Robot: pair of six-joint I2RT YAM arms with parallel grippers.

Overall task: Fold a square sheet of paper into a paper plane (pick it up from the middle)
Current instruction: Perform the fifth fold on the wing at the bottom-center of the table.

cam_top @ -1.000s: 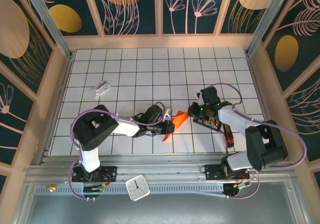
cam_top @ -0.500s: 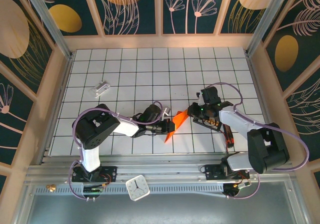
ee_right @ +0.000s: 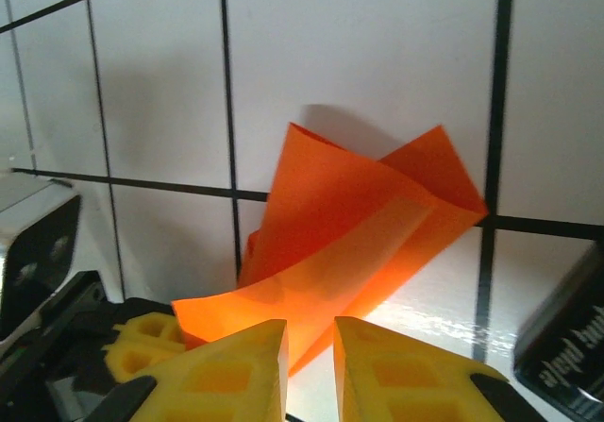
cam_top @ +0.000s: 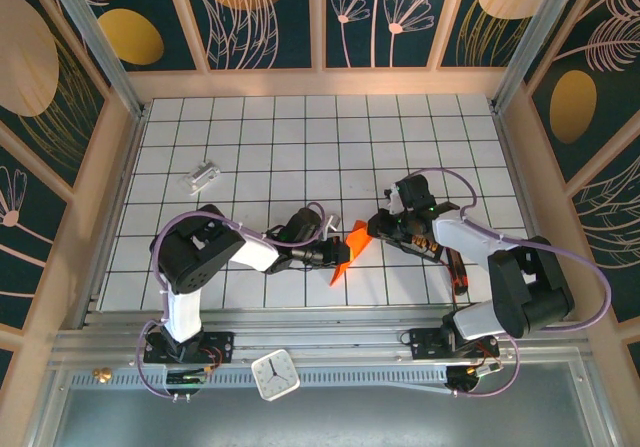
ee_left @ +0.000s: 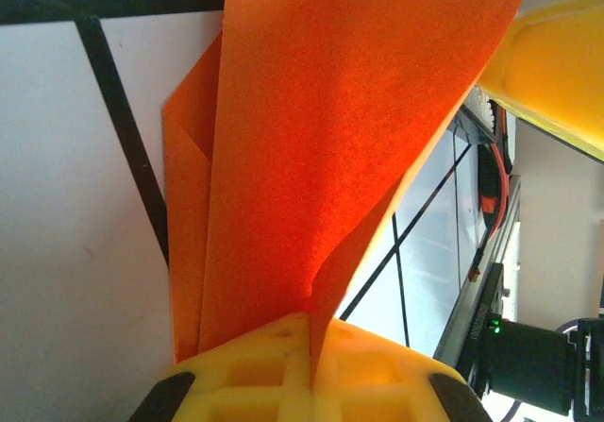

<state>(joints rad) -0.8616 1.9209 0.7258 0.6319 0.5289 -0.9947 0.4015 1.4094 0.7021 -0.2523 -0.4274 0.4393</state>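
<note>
The square sheet of paper (cam_top: 353, 244) is bright orange and folded into a narrow layered wedge, standing on edge above the grid table. My left gripper (cam_top: 336, 255) is shut on its near end; in the left wrist view the paper (ee_left: 330, 139) rises straight out of the pressed-together yellow fingers of the left gripper (ee_left: 311, 351). My right gripper (cam_top: 379, 226) sits at the paper's far-right end. In the right wrist view a narrow gap shows between the right gripper's (ee_right: 310, 365) fingers, with the paper's (ee_right: 349, 224) loose flap just beyond the tips, not clamped.
A small silvery-white block (cam_top: 203, 176) lies at the left of the table. A thin black tray with red-orange bits (cam_top: 457, 272) lies under the right arm. A white clock (cam_top: 275, 375) sits on the front rail. Wooden walls ring the table.
My right gripper has shifted slightly left, closer to the paper's end. The paper and my left gripper have nudged a little to the right.
</note>
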